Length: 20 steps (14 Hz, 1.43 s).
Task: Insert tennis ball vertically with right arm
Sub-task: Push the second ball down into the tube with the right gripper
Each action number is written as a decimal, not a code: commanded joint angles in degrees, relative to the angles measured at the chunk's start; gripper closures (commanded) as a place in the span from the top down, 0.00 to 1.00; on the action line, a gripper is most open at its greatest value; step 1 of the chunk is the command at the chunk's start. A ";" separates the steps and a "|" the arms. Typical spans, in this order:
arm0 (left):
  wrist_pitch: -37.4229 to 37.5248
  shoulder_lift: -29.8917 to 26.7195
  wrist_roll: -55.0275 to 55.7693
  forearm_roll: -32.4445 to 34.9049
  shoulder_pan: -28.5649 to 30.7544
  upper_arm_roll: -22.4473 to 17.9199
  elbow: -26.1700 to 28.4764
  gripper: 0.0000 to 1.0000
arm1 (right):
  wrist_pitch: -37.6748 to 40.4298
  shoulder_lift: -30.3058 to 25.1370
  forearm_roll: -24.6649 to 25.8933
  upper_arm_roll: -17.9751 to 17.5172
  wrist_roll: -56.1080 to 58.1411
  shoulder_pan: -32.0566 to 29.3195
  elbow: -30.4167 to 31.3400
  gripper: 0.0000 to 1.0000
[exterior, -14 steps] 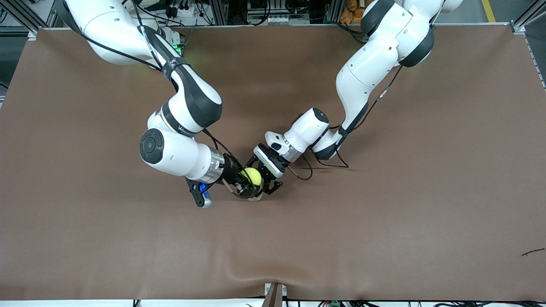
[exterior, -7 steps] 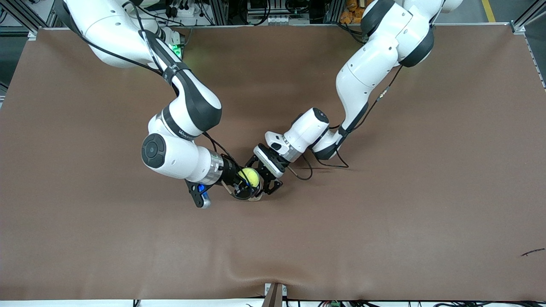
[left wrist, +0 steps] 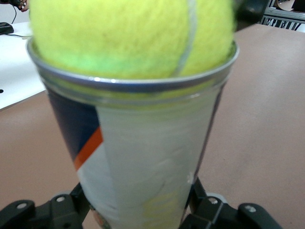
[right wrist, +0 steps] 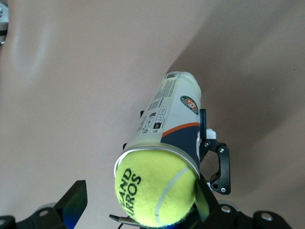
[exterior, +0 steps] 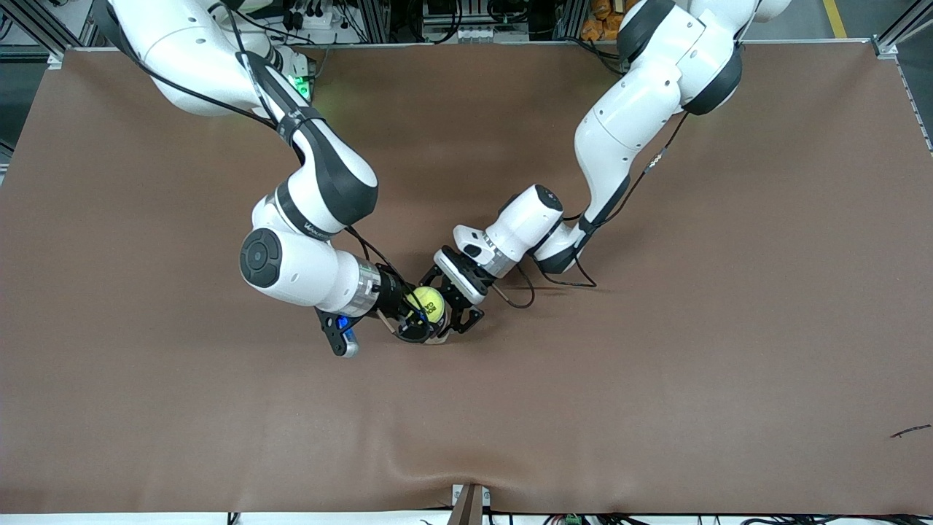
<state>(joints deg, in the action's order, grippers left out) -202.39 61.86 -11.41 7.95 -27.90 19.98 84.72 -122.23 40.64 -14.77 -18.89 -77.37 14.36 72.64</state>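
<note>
A yellow tennis ball (exterior: 427,304) (right wrist: 155,193) (left wrist: 128,36) sits in the open mouth of an upright tennis ball can (left wrist: 152,157) (right wrist: 167,114), about half of it above the rim. My right gripper (exterior: 415,313) (right wrist: 138,207) is over the can, open, its fingers standing either side of the ball, one finger clearly apart from it. My left gripper (exterior: 448,302) (left wrist: 143,210) is shut on the can's lower body from the side. In the front view the ball and both hands hide most of the can.
A brown mat (exterior: 656,364) covers the whole table. The left arm's black cable (exterior: 525,295) loops on the mat beside its wrist. A small dark scrap (exterior: 911,431) lies near the front edge at the left arm's end.
The right gripper's jaws have opened off the ball, which now rests in the can's mouth with its print showing. The right arm's elbow shifted slightly; the left arm stayed put.
</note>
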 commanded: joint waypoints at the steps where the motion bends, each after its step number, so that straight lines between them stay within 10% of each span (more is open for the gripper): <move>1: -0.20 -0.95 0.25 0.93 0.39 -0.11 1.32 0.85 | 0.42 -1.26 0.53 -0.53 -0.50 -0.56 0.14 1.00; 11: -0.20 -0.95 -0.01 0.93 0.30 -0.11 1.23 0.83 | -3.08 -0.91 0.01 -0.62 -7.52 0.32 -3.03 1.00; 15: -0.20 -0.95 -0.10 0.93 0.22 -0.11 1.23 0.67 | -9.60 -0.82 0.88 -0.45 -11.14 2.34 -2.50 1.00; 20: -0.20 -0.87 -0.01 0.84 -0.05 -0.11 1.06 0.63 | -9.51 0.14 8.96 -0.36 -8.33 1.38 -0.66 1.00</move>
<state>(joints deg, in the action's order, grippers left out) -202.53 61.77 -11.42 7.95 -27.86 19.97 84.75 -131.19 40.84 -8.50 -19.02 -86.76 16.32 70.52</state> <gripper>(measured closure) 0.396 0.000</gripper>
